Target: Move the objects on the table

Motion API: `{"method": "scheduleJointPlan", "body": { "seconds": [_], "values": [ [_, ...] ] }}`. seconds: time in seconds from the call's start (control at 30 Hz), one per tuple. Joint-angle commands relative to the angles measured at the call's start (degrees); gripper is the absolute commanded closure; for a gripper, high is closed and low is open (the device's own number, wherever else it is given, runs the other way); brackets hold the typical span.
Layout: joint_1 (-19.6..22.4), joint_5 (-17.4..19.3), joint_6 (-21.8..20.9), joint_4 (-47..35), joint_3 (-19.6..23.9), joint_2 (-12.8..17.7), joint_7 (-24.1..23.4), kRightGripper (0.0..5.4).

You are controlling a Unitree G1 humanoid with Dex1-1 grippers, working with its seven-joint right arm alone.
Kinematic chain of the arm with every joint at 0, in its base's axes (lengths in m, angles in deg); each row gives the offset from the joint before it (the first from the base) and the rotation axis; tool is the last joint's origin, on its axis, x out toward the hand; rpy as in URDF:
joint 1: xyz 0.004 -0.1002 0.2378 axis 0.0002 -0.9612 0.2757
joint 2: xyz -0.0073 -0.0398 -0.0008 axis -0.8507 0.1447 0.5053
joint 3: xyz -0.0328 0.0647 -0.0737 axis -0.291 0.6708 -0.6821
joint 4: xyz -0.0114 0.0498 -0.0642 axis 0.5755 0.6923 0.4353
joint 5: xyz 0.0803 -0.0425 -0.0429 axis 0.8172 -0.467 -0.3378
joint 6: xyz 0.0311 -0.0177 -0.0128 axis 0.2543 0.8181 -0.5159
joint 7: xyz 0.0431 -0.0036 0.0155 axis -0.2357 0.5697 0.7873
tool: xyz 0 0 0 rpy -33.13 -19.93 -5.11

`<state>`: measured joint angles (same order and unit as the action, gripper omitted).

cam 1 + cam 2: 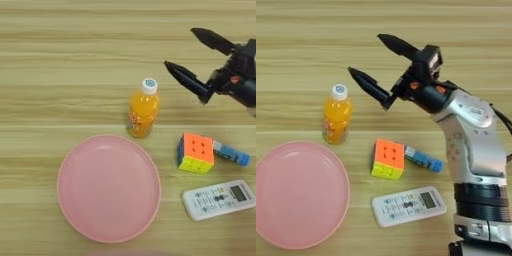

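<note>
Across the broad light tan wooden bench point(60, 60) lie five small things. Toward the near left sits the large round pink plate point(108, 187), bare. Just beyond its far rim stands the small orange juice bottle with a white cap point(143, 108), upright. To the right of the plate rests the orange-yellow-blue puzzle cube point(196, 153), and the thin blue tube point(423, 159) lies against the cube's right side, pointing away to the right. Nearer than both, the white remote control point(409, 206) lies flat, slightly askew. The right arm's black two-fingered claw point(367, 53) hovers released, fingers spread wide, above the bench just right of the bottle, holding nothing.
</note>
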<state>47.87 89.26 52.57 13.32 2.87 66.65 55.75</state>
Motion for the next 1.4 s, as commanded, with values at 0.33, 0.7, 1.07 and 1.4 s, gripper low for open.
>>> {"method": "scheduleJointPlan", "body": {
  "seconds": [0.33,0.7,1.07,1.4],
  "values": [
    [-3.42,-3.54,-6.34,5.71,2.43,3.9,0.56,0.03],
    [-4.72,-4.18,-8.71,9.55,3.21,4.11,1.48,0.03],
    [-11.84,-0.33,-7.92,10.05,2.34,9.75,17.55,0.03],
    [-16.15,-3.72,-10.45,12.51,-0.71,12.86,26.69,0.03]
  ]
}}
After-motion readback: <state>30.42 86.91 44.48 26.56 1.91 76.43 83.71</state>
